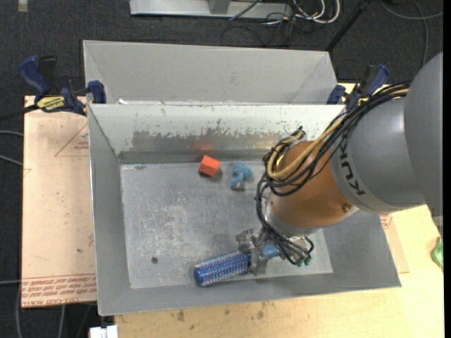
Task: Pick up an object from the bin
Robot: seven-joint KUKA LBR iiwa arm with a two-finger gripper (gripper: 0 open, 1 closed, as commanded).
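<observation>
Found a blue cylinder (222, 267) lying on its side near six o'clock on the bottom of the bin (162, 217), close to the near wall. Looked stubby and studded all over with fine bristles or bumps, laid roughly along the eight-to-two o'clock line. Saw the tool (258, 251) right at its two o'clock end, touching or nearly so. Could not tell whether open or closed, nor whether gripping anything.

Above that, toward three o'clock, noted the grey arm (394, 153) with its orange cover (310, 196) and looped cables (296, 160).

Farther back, near twelve o'clock by the scuffed far wall, spotted an orange block (209, 166). Just beside it, at its three o'clock and not touching, a small pale blue piece (240, 174).

Beyond the bin, made out a dark floor (70, 13) strewn with wires (310, 2).
</observation>
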